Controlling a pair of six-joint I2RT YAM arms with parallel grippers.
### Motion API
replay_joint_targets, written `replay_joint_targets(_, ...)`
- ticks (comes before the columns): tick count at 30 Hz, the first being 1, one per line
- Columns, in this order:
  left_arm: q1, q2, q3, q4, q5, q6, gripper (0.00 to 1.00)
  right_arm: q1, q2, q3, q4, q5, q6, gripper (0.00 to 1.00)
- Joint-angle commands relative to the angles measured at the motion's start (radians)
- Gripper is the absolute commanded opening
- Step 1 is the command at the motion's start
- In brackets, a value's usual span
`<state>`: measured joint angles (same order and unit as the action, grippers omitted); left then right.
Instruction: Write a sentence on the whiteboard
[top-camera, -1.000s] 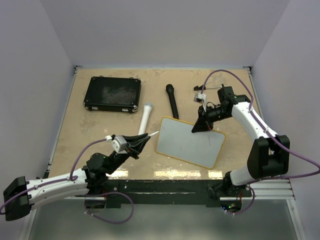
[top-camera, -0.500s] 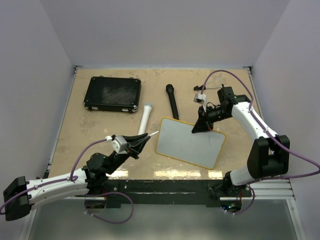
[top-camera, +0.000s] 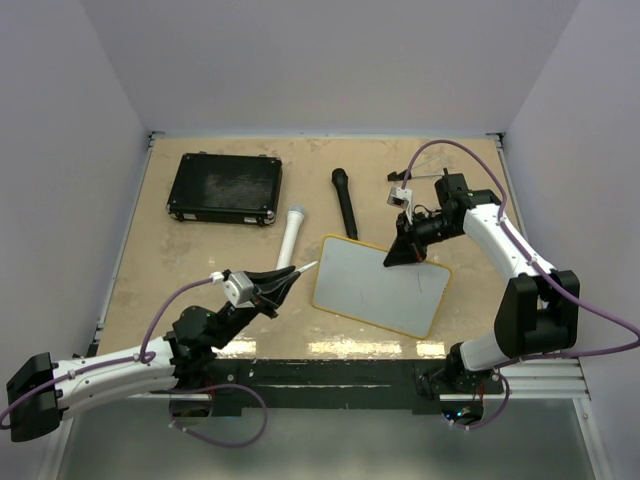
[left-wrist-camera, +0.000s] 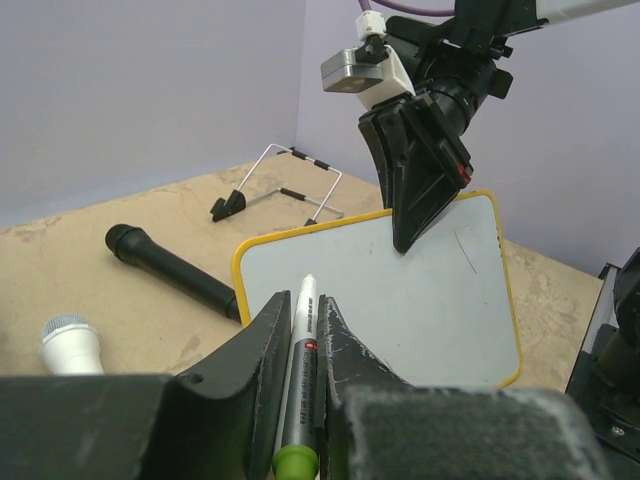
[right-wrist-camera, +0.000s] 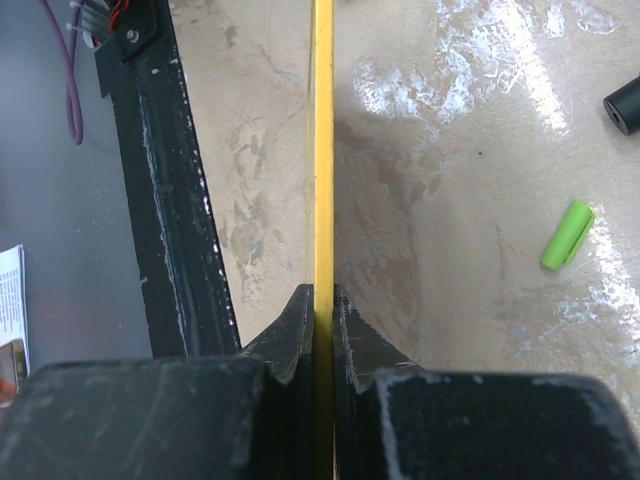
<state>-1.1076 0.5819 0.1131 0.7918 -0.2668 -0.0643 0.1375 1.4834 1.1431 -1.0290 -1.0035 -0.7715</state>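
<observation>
1. The whiteboard (top-camera: 385, 290) is held tilted above the worktop (top-camera: 200, 260), at about 4 o'clock from the middle in the top view. It is white with a yellow rim.
2. The right gripper (right-wrist-camera: 322, 300) is clamped on the yellow rim, at about 1 o'clock on the board. Its two fingers (right-wrist-camera: 298, 325) press the rim from both sides.
3. The left gripper (left-wrist-camera: 301, 305) is closed around a marker (left-wrist-camera: 303, 345). The white tip pokes out in front and points at the board's edge at 9 o'clock. I cannot tell if the tip touches it.
4. One thin short line (left-wrist-camera: 465, 248) shows on the white face, near the right gripper.
5. A white microphone (top-camera: 291, 235) lies at 10 o'clock from the board.
6. A black microphone (top-camera: 345, 200) lies at 11 o'clock from the board.
7. A black case (top-camera: 225, 187) sits well apart from the board, at 10 o'clock on the worktop.
8. A small wire stand (left-wrist-camera: 285, 180) sits behind the board.
9. A green cap (right-wrist-camera: 567, 235) lies on the worktop, beside the board.
</observation>
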Motion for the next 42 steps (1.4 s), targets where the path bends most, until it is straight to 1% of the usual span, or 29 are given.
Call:
replay_joint_targets(1, -0.001, -0.017, 0.017, 0.075, -0.023, 0.024, 0.00, 0.004, -0.021, 0.001, 0.029, -0.001, -0.081, 0.00)
replay_joint_targets(5, -0.001, -0.027, 0.017, 0.135, -0.041, 0.047, 0.00, 0.004, -0.015, 0.009, 0.023, -0.004, -0.086, 0.00)
replay_joint_targets(11, -0.001, -0.013, 0.028, 0.153, -0.037, 0.055, 0.00, 0.002, -0.014, 0.015, 0.015, -0.006, -0.089, 0.00)
replay_joint_targets(19, -0.001, -0.071, -0.013, 0.164, -0.075, 0.049, 0.00, 0.002, -0.015, 0.015, 0.012, -0.006, -0.089, 0.00)
replay_joint_targets(24, -0.001, -0.080, -0.056, 0.179, -0.084, 0.060, 0.00, 0.002, -0.014, 0.017, 0.012, -0.009, -0.089, 0.00)
replay_joint_targets(26, -0.001, -0.077, -0.075, 0.221, -0.097, 0.085, 0.00, 0.004, -0.014, 0.015, 0.012, -0.010, -0.089, 0.00)
replay_joint_targets(33, -0.001, -0.033, -0.102, 0.282, -0.121, 0.084, 0.00, 0.004, -0.020, 0.014, 0.012, -0.010, -0.091, 0.00)
replay_joint_targets(36, -0.001, -0.005, -0.112, 0.349, -0.115, 0.087, 0.00, 0.004, -0.020, 0.015, 0.010, -0.010, -0.091, 0.00)
replay_joint_targets(37, -0.001, 0.010, -0.136, 0.384, -0.111, 0.089, 0.00, 0.004, -0.021, 0.015, 0.010, -0.012, -0.092, 0.00)
replay_joint_targets(42, 0.003, 0.050, -0.162, 0.454, -0.107, 0.087, 0.00, 0.004, -0.021, 0.014, 0.009, -0.015, -0.095, 0.00)
